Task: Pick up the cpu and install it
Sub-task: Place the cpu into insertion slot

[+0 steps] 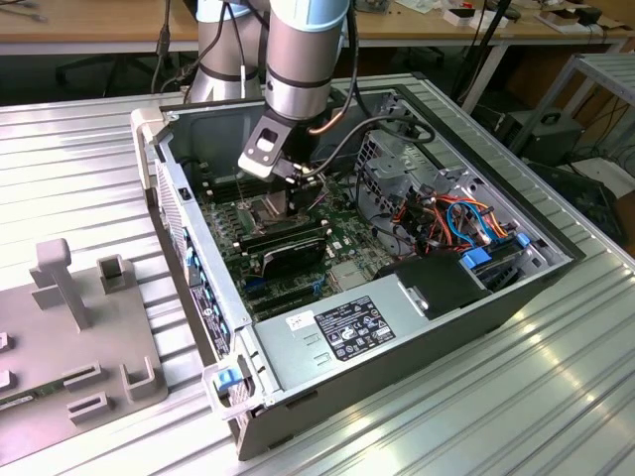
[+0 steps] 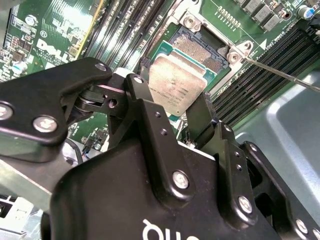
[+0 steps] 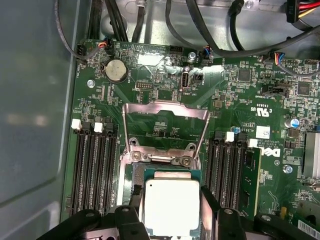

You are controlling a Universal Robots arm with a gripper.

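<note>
The cpu (image 2: 176, 82), a small square chip with a silvery-tan face, hangs just over the open socket (image 2: 200, 47) on the green motherboard, slightly offset from it. My gripper (image 2: 167, 95) is opening around it, one black finger (image 2: 139, 95) against each opposite edge. In the first wrist view the cpu (image 3: 171, 206) sits between the fingers (image 3: 212, 205) over the socket, below the raised metal load plate (image 3: 165, 112). In the exterior view my gripper (image 1: 281, 195) reaches down into the computer case (image 1: 198, 248) over the board.
Black memory slots (image 3: 95, 170) flank the socket on both sides. A thin metal lever (image 2: 280, 72) juts out beside the socket. Cable bundles (image 1: 446, 218), a drive cage and the power supply (image 1: 347, 327) crowd the case. A grey fixture (image 1: 69, 327) stands on the exterior view's left.
</note>
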